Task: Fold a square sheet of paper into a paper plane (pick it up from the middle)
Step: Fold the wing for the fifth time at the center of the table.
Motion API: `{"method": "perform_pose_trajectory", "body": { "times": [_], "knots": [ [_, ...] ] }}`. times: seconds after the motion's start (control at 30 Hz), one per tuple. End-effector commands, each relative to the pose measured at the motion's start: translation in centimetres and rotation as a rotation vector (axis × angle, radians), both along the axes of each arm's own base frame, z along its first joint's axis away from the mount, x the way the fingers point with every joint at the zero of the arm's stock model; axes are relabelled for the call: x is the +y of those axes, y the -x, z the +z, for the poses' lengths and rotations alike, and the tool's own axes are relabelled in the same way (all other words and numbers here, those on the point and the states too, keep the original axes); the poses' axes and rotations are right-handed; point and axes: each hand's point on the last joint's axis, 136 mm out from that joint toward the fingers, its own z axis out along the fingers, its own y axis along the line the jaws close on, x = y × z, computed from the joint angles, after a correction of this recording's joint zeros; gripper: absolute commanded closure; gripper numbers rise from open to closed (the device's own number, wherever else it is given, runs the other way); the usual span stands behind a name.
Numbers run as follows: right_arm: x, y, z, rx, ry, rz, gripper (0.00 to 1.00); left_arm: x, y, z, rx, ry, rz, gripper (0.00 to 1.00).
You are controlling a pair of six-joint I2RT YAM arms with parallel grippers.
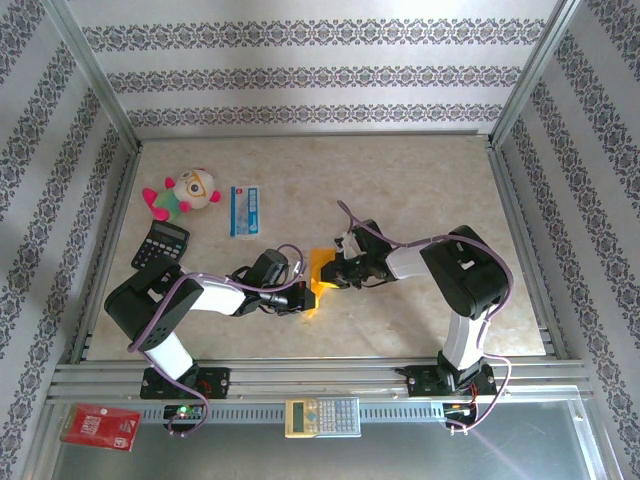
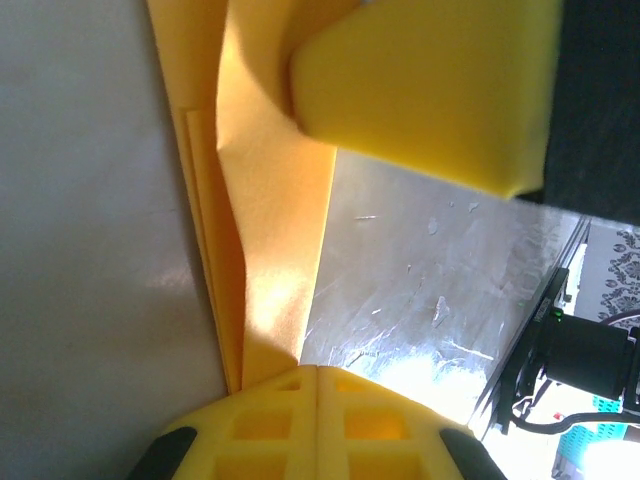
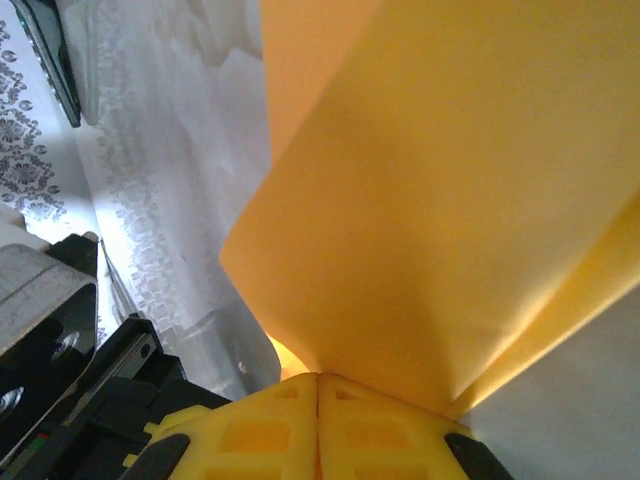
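Observation:
The orange-yellow sheet of paper [image 1: 318, 274] is held just above the table's middle, folded into layers with a crease along one side. My left gripper [image 1: 304, 297] comes from the lower left and is shut on its near edge. In the left wrist view the paper [image 2: 265, 250] runs up from my closed yellow fingertips [image 2: 255, 405] to the other gripper's yellow finger [image 2: 430, 90]. My right gripper [image 1: 337, 270] is shut, empty, and presses on the paper's far side. Seen from the right wrist, the paper [image 3: 430, 200] fans out from the shut gripper [image 3: 318, 380].
A plush toy [image 1: 185, 193], a blue-and-white packet [image 1: 245, 211] and a black calculator [image 1: 160, 243] lie at the back left of the table [image 1: 420, 190]. A beige calculator [image 1: 322, 416] and a red packet [image 1: 100, 427] sit on the front ledge. Metal frame posts line both sides.

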Motion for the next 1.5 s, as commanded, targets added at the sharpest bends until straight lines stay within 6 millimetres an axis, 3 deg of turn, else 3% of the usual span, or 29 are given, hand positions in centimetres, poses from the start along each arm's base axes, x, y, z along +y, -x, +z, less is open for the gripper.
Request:
{"method": "perform_pose_trajectory", "body": {
  "times": [0.0,0.63,1.2,1.3,1.47],
  "knots": [
    [-2.8,-2.9,-2.3,-0.031,0.126,-0.099,0.91,5.1,5.2,-6.6,0.227,-0.263,-0.007,1.00],
    [-6.6,-8.2,-3.5,-0.009,0.220,-0.188,0.92,4.6,5.1,-5.7,0.213,-0.247,-0.037,1.00],
    [-9.4,-13.0,-2.8,0.002,0.235,-0.300,0.93,4.4,4.9,-5.4,0.207,-0.239,-0.039,1.00],
    [-9.6,-13.8,-1.8,-0.014,0.215,-0.314,0.93,4.3,4.7,-5.3,0.202,-0.236,-0.039,1.00],
    [-9.9,-13.8,1.9,-0.101,0.179,-0.316,0.92,3.8,4.3,-5.0,0.196,-0.223,-0.041,1.00]
  ]
}}
